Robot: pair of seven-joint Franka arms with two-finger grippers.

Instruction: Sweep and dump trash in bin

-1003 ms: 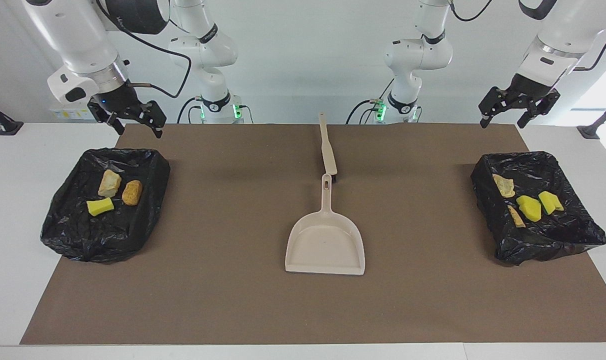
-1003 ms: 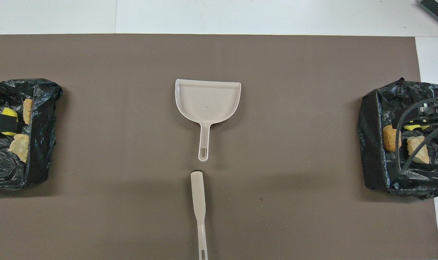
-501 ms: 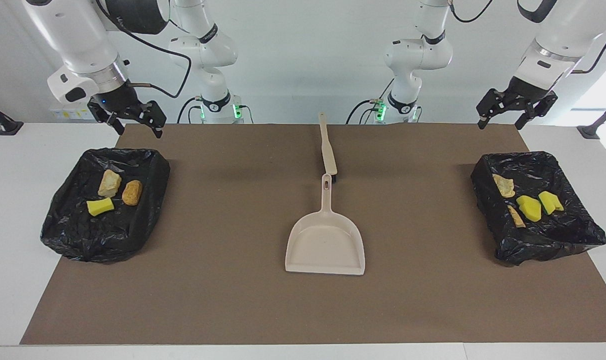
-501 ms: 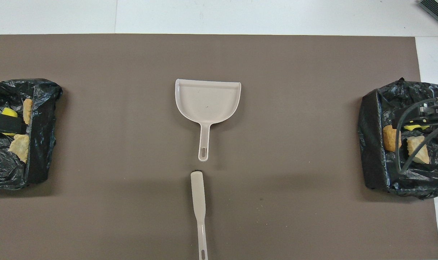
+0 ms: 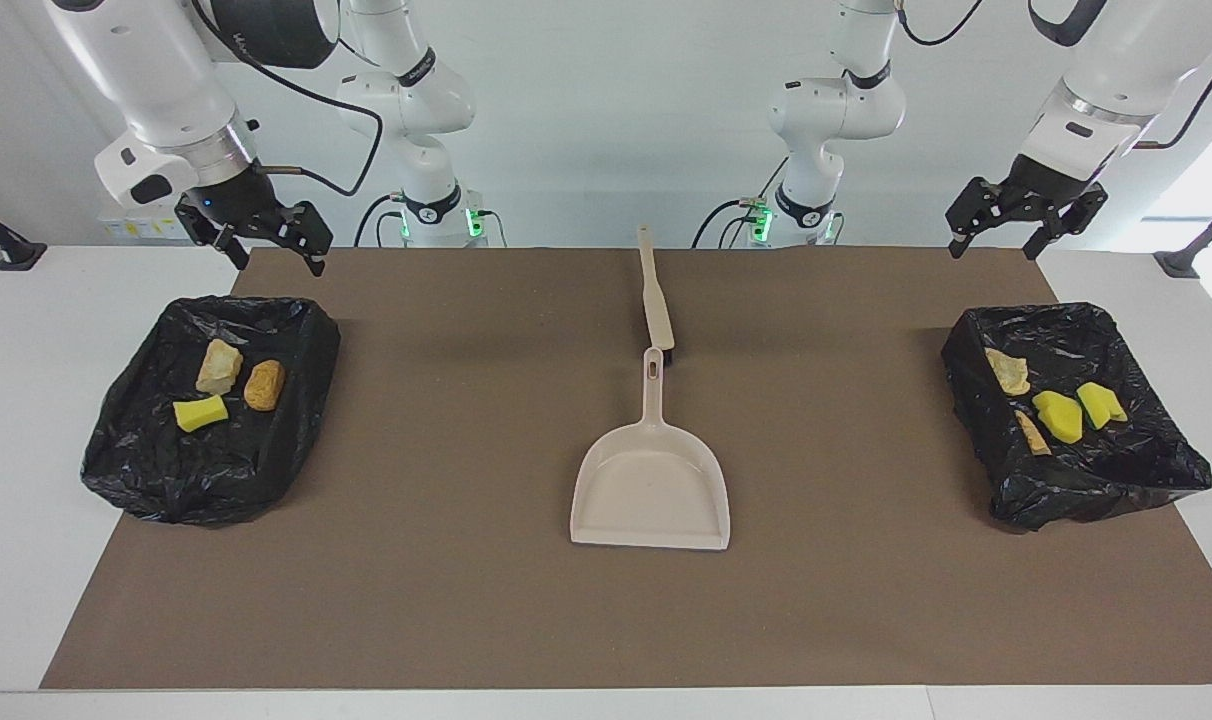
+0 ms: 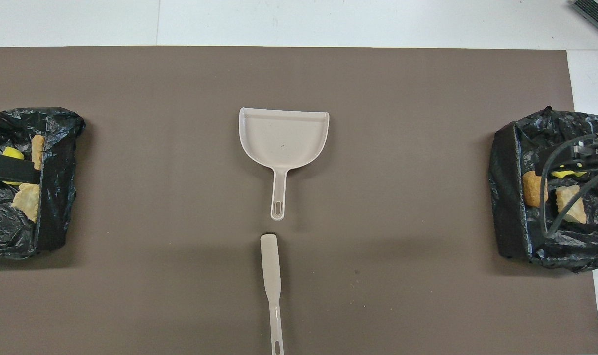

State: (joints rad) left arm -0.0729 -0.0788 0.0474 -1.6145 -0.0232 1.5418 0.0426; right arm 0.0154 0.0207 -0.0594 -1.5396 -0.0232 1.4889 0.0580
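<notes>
Both arms are raised clear of the table, each forearm slanting down and inward from a high elbow. The right gripper hangs in the air with its fingers spread and nothing between them. The left gripper is likewise up in the air, fingers apart, tips pointing down, holding nothing.

Bright, even light falls from above. Soft shadows lie on the brown rectangular table mat, and the crinkled black plastic bin liners glint. Focus stays sharp throughout.
</notes>
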